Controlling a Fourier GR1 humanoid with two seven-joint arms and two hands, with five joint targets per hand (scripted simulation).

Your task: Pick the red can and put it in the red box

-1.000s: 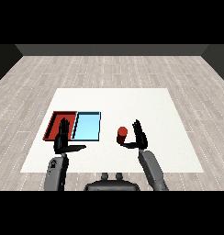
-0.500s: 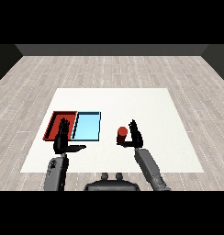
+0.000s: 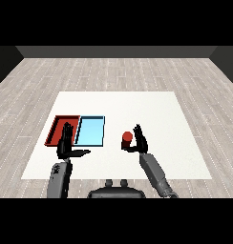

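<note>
Fingers, right: on my right hand (image 3: 139, 140) they stand straight and spread, pointing up, with the thumb reaching toward the can; nothing is held as far as I can see.
Fingers, left: my left hand (image 3: 66, 143) is open too, fingers straight and raised, thumb stuck out to the side, holding nothing.
Can position: the red can (image 3: 127, 138) stands upright on the white table (image 3: 152, 109), just beside my right hand on its inner side; I cannot tell whether the thumb is touching it or only close.
Can handling: I judge it light and stiff, a smooth round wall that could slip or tip if I nudge it near the top, not fragile.
Where to grip: I would wrap round the middle of its side, thumb on the near face and fingers on the far face, staying below the rim.
Trays: the red tray (image 3: 55, 129) lies at the left, touching the light blue tray (image 3: 91, 131) beside it; both are well apart from the can, with the blue one between can and red one.
Left hand position: it hovers over the near edge of the red tray.
Count: I see one can, one red tray, one light blue tray, two hands, one table.
</note>
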